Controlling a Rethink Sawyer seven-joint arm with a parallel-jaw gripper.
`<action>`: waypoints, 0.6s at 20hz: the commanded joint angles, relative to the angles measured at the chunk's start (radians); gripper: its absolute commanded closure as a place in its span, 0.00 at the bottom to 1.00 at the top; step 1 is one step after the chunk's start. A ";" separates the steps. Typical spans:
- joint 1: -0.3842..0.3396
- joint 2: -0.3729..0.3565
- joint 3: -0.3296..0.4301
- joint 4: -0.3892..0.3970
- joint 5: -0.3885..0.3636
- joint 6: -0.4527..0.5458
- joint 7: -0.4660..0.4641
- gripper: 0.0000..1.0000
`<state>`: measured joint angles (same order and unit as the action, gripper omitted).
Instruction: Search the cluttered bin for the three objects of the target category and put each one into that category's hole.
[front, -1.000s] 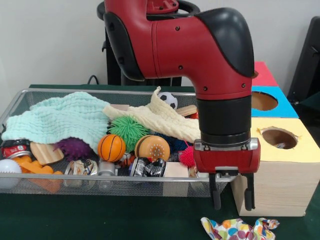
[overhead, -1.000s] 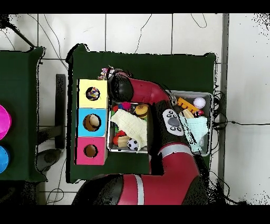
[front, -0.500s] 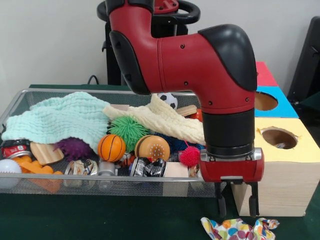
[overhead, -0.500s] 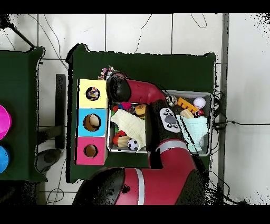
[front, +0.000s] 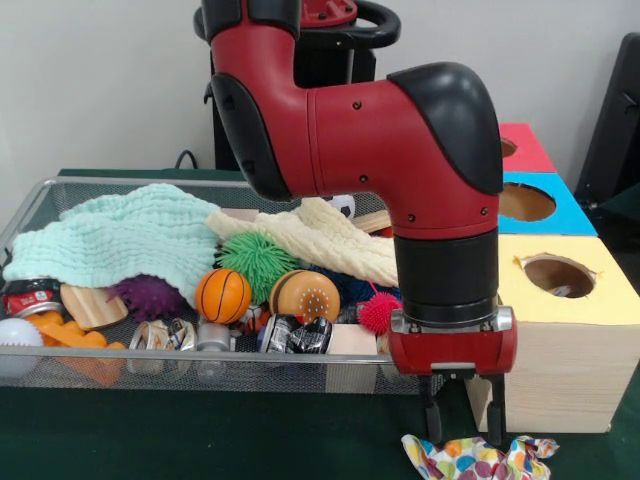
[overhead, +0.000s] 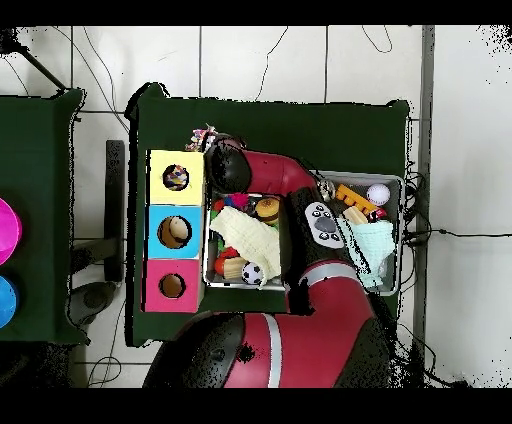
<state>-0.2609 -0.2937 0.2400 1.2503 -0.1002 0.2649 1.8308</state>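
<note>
A white cloth with coloured polka dots (front: 478, 458) lies crumpled on the green table in front of the yellow-topped box; it shows in the overhead view (overhead: 203, 137) too. My gripper (front: 463, 436) hangs open just above it, fingers straddling its top. The wire mesh bin (front: 120, 366) holds the clutter to the left. The yellow-topped box's round hole (front: 558, 276) has something dotted lying inside it (overhead: 176, 179). No other dotted cloth shows in the bin.
In the bin lie a mint green cloth (front: 115, 242), a cream knitted cloth (front: 320, 240), spiky balls, an orange basketball (front: 222, 295), cans and wooden blocks. Blue-topped (front: 545, 204) and red-topped (front: 525, 148) boxes stand behind the yellow one.
My gripper has come down a little towards the dotted cloth on the table. The cloth has not moved.
</note>
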 joint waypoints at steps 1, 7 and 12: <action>-0.031 0.047 0.096 -0.023 -0.069 -0.018 -0.030 0.00; -0.031 0.050 0.099 -0.002 -0.087 -0.046 -0.007 0.00; -0.030 0.068 0.102 -0.016 -0.097 -0.054 0.000 0.00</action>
<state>-0.2668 -0.2697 0.2485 1.2496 -0.1488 0.2530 1.8308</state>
